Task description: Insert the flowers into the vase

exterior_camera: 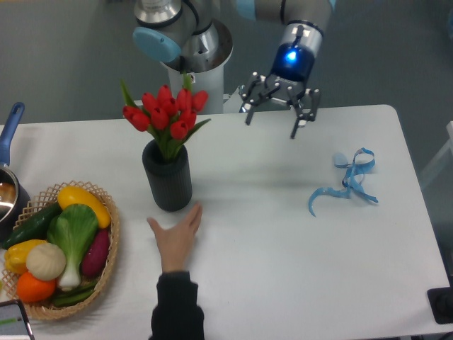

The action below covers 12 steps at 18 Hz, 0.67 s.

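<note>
— Red tulips, where are they?

— The flowers (167, 113) stand upright in the vase (168, 177), stems down in its round mouth, red heads and green leaves spreading above the rim. The vase sits on the white bench (283, 248), left of centre.

— And the pincer?

— The pincer (272, 119) hangs above the far edge of the bench, well to the right of the flowers. Its fingers are spread wide and hold nothing. A blue light glows on the wrist above it.

— Anything near the vase?

— A person's hand (175, 237) reaches toward the vase from just in front, thumb and fingers spread open, with a dark sleeve behind it. To the left a woven basket (110, 262) holds vegetables, and a pot (8, 184) with a blue handle sits at the left edge.

— On the right side?

— A curly light-blue ribbon (347, 180) lies on the bench, well apart from the vase and from the pincer.
</note>
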Tool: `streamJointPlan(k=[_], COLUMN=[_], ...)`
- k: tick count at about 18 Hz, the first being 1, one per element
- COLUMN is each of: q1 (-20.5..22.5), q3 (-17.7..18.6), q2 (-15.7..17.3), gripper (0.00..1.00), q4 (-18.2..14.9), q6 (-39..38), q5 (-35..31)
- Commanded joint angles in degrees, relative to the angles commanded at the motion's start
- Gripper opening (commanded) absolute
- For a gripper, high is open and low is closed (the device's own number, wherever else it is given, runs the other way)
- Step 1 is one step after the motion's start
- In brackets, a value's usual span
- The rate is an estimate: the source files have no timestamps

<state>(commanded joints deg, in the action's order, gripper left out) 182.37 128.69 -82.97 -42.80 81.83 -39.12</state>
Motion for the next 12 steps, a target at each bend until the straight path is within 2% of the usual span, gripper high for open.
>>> streamJointPlan(k=[1, 5, 6, 8, 12], q1=[-0.26, -1.23, -1.49, -4.64, -7.2], q3=[-1.76, -8.53, -10.29, -14.33, -19.79], q2=[-0.17, -3.16, -4.21, -6.49, -10.97], gripper=[1.0, 1.0, 1.0, 1.0, 1.0], q4=[-0.17, -1.31, -2.8, -5.87, -11.85], q6=[-0.26, -3.16, -2.73, -1.42, 1.84], q5=[-4.78, -16.83, -21.22, -28.26, -42.76])
